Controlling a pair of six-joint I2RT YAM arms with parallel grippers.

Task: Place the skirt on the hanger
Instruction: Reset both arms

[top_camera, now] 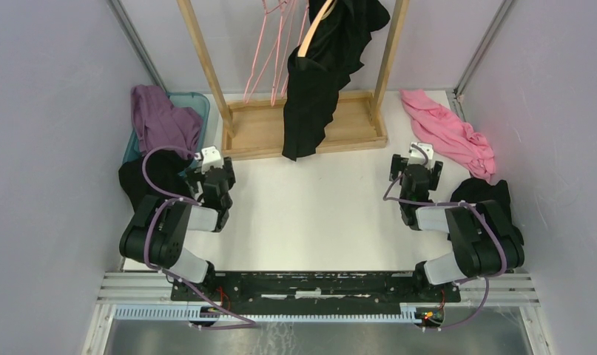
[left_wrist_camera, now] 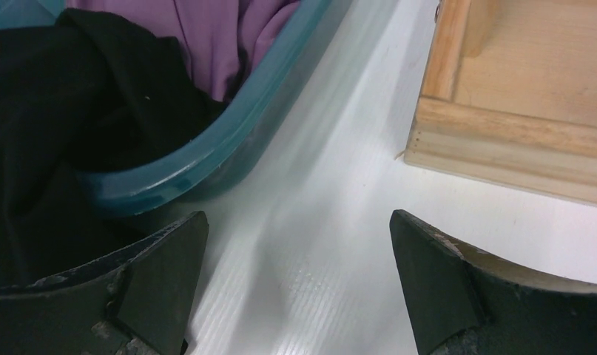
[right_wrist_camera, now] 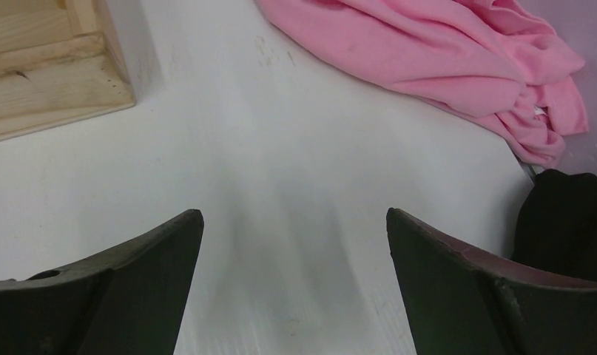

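The black pleated skirt (top_camera: 321, 81) hangs from the pale wooden hanger (top_camera: 314, 29) on the wooden rack at the back centre, its hem down over the rack's base. My left gripper (top_camera: 206, 164) is open and empty, low over the table near the teal bin, well left of the skirt. My right gripper (top_camera: 421, 159) is open and empty, low over the table to the right of the rack. In both wrist views the fingers (left_wrist_camera: 162, 281) (right_wrist_camera: 458, 288) stand wide apart over bare white table.
The wooden rack base (top_camera: 258, 129) (left_wrist_camera: 517, 140) (right_wrist_camera: 36, 81) stands at the back. Thin pink wire hangers (top_camera: 269, 52) hang left of the skirt. A teal bin (top_camera: 199, 100) (left_wrist_camera: 228, 140) holds purple and black garments. A pink garment (top_camera: 450, 129) (right_wrist_camera: 428, 59) and a black garment (top_camera: 484, 194) (right_wrist_camera: 569, 222) lie at the right.
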